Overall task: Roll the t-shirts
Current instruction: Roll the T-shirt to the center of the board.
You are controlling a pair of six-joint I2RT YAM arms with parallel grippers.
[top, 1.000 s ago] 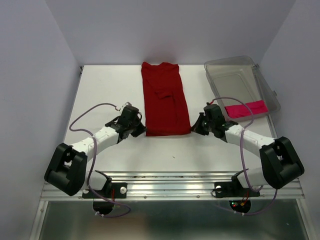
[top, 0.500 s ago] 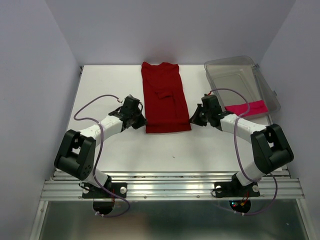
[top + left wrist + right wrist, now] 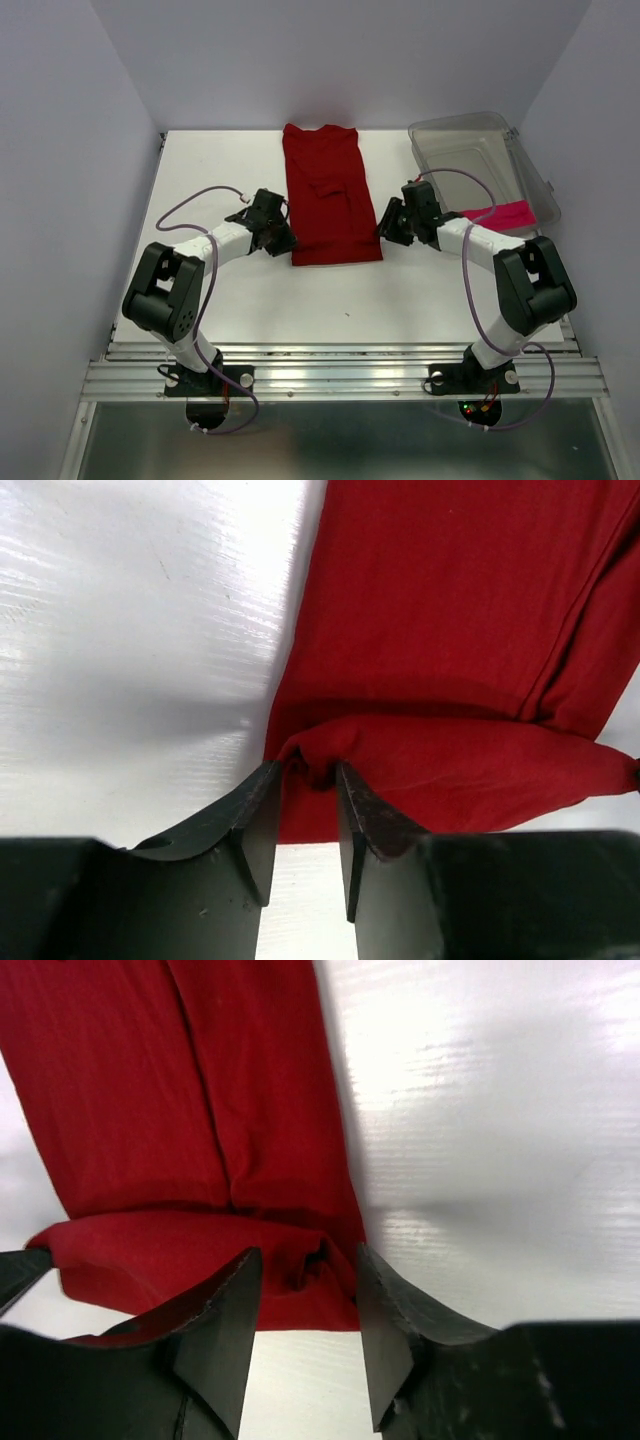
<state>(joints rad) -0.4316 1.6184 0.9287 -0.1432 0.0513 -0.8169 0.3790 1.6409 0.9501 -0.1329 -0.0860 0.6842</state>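
The dark red t-shirt lies flat and folded narrow on the white table, collar at the far end. Its near hem is turned over into a low fold. My left gripper is at the hem's left corner, and its jaws are opening around the fold's end. My right gripper is at the hem's right corner, and its jaws stand wider and straddle the loose fold end. The magenta-pink t-shirt lies folded in the clear bin.
The clear plastic bin stands at the far right of the table. Purple cables loop above both forearms. The metal rail runs along the near edge.
Both grippers have moved forward and inward to the shirt's near corners. The near hem has been lifted and turned over away from me into a low fold.
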